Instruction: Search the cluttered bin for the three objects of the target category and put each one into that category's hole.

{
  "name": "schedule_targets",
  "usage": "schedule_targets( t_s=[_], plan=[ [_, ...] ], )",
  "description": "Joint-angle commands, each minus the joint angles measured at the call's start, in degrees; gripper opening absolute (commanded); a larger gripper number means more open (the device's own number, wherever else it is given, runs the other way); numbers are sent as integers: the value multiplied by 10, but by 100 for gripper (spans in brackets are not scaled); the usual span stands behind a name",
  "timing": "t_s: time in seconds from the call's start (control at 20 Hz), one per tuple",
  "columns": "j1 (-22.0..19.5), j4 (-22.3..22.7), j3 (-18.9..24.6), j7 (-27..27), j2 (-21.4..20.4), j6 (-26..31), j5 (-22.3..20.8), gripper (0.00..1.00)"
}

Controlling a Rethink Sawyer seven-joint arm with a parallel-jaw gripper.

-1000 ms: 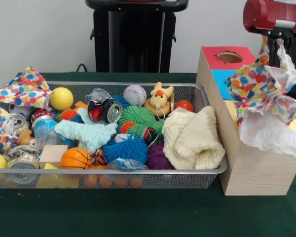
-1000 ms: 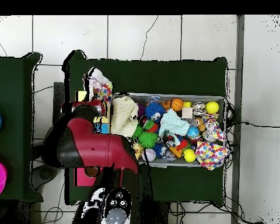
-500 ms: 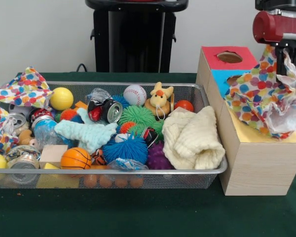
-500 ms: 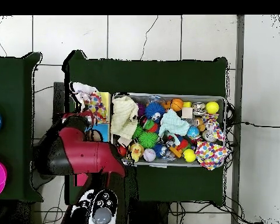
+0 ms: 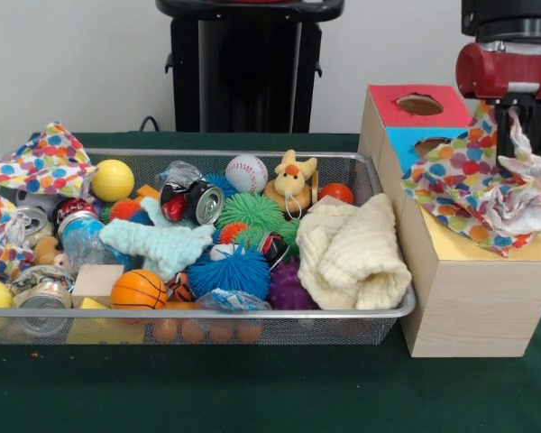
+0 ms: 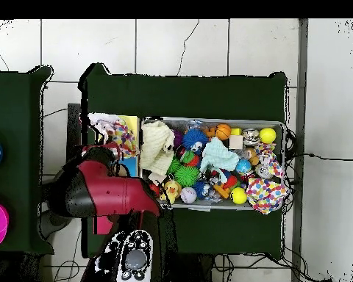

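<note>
Gripper [image 5: 516,115] above yellow-topped box [image 5: 473,284]; jaws apparently pinching polka-dot cloth [image 5: 473,185], draped over box top for drop; hole hidden beneath. Two dotted cloths [image 5: 43,162] left in bin [image 5: 252,316].

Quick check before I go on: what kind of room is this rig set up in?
Probably a lab or test room, not a home: a pedestal-mounted arm at a green-covered table, a wire bin crammed with toys and cans, and cables trailing across a tiled floor.
</note>
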Motion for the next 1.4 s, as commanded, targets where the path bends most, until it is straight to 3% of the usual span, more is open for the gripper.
schedule_targets(
  t_s=[0.05, 0.25, 0.65, 1.0, 1.25, 1.4],
  plan=[
    [-18, -29, 24, 89, 66, 136, 25, 0],
    [-33, -27, 40, 100, 64, 168, 33, 0],
    [9, -76, 1, 133, 67, 233, 52, 0],
    [-15, -89, 72, 113, 78, 203, 70, 0],
    [2, -102, 46, 112, 72, 104, 46, 0],
    [6, -101, 42, 113, 68, 93, 42, 0]
  ],
)
